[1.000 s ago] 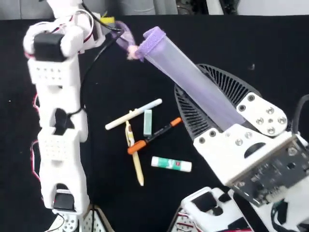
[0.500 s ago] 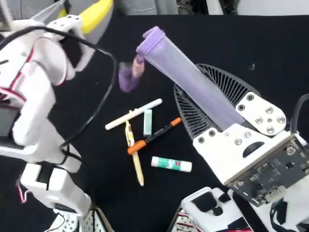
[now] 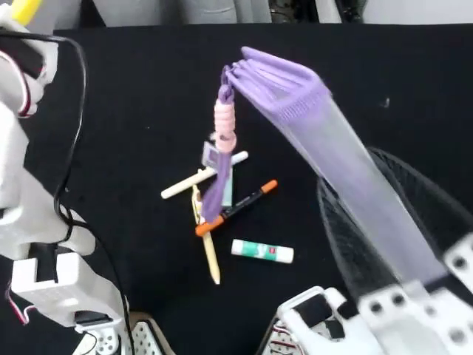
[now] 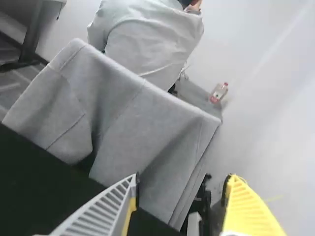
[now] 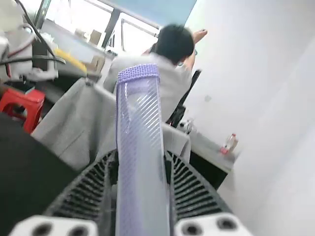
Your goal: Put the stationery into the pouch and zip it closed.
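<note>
My right gripper point(image 3: 392, 225) is shut on the long purple pouch point(image 3: 332, 140), which it holds up off the table, slanting toward the far left. In the right wrist view the pouch point(image 5: 140, 147) sits between the black ribbed jaws, pointing into the room. Its pink and purple strap point(image 3: 222, 140) hangs loose from the far end over the stationery. On the black table lie a white pen point(image 3: 194, 181), a teal eraser point(image 3: 226, 191), an orange marker point(image 3: 247, 200), a yellow pencil point(image 3: 211, 259) and a glue stick point(image 3: 262, 251). My left gripper point(image 4: 177, 216) is open and raised high at the far left, holding nothing.
The left arm's white body point(image 3: 29, 192) stands along the table's left edge with a black cable point(image 3: 74, 140) looping beside it. A grey chair point(image 4: 123, 128) stands in the room behind. The black table point(image 3: 140, 96) is bare between the left arm and the stationery.
The left gripper has swung up and away to the left. The strap dropped and now dangles. The right arm has tilted the pouch higher.
</note>
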You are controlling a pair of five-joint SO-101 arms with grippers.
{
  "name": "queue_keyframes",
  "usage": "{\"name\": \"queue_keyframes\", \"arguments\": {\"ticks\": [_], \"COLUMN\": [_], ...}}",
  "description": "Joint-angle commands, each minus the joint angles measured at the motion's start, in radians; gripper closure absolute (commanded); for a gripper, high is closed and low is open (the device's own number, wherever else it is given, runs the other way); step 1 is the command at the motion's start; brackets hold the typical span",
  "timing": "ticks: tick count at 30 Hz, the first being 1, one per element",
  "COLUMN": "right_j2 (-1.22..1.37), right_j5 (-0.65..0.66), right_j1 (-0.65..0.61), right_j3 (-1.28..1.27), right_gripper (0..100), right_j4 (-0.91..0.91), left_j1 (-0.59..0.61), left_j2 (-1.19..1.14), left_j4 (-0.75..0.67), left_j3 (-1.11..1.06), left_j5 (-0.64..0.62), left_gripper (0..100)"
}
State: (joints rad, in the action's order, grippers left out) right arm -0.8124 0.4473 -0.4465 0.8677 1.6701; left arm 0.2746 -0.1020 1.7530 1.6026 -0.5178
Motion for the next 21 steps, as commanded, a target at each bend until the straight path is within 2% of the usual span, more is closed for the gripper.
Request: {"name": "queue_keyframes", "arguments": {"ticks": [1, 5, 12, 17, 21], "right_j2": [-0.084, -0.229, -0.595, -0.555, -0.556], "right_j5": [-0.012, -0.012, -0.012, -0.014, -0.014], "right_j1": [0.011, 0.011, 0.011, 0.011, 0.012], "right_j3": [-0.17, -0.47, -1.159, -1.201, -1.202], "right_gripper": [98.8, 98.8, 98.8, 98.8, 98.8], "right_j4": [-0.124, -0.33, -0.91, -0.951, -0.953], "left_j1": [0.007, 0.008, 0.007, -0.033, -0.117], "left_j2": [0.021, 0.021, 0.023, 0.014, 0.012], "left_j4": [0.006, 0.006, 0.005, 0.005, 0.003], "left_j3": [-0.131, -0.306, -0.503, -0.541, -0.638], "left_j5": [-0.041, -0.068, -0.071, -0.071, -0.072], "left_gripper": [71, 71, 71, 71, 71]}}
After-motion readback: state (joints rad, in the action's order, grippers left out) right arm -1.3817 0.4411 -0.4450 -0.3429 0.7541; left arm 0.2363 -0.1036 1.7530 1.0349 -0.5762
